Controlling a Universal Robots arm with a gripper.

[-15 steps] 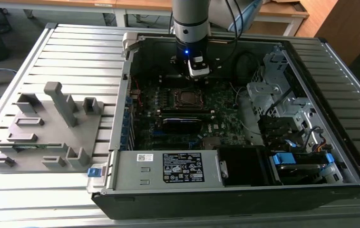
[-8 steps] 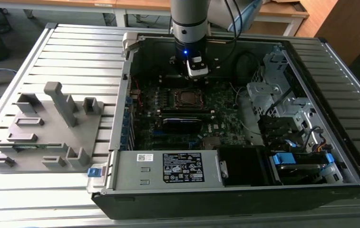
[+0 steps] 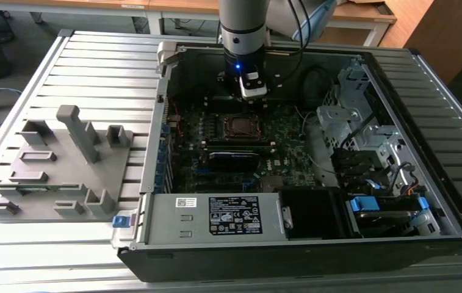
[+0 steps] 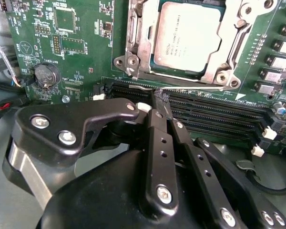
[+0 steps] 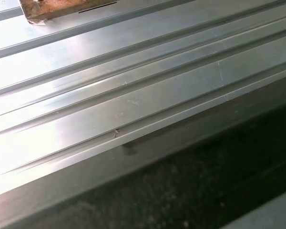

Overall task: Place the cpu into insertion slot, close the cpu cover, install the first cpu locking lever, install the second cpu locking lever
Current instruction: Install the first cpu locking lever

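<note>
Where the arm (image 3: pixel 243 24) reaches down into the open case (image 3: pixel 296 261) on the slatted bench (image 3: pixel 92 67) in the exterior view, the hand (image 3: pixel 251 93) hangs close above the board, just beside the slot (image 3: pixel 239 125). In the second wrist view the cpu (image 4: pixel 188 36) lies in the slot with the cover (image 4: pixel 139 43) flat around it, and the hand (image 4: pixel 161 101) has its fingers (image 4: pixel 155 138) together, their tips just beside a thin lever (image 4: pixel 200 88) along the socket's edge. In the first wrist view ribbed bench metal (image 5: pixel 133 95) runs beside a dark edge.
</note>
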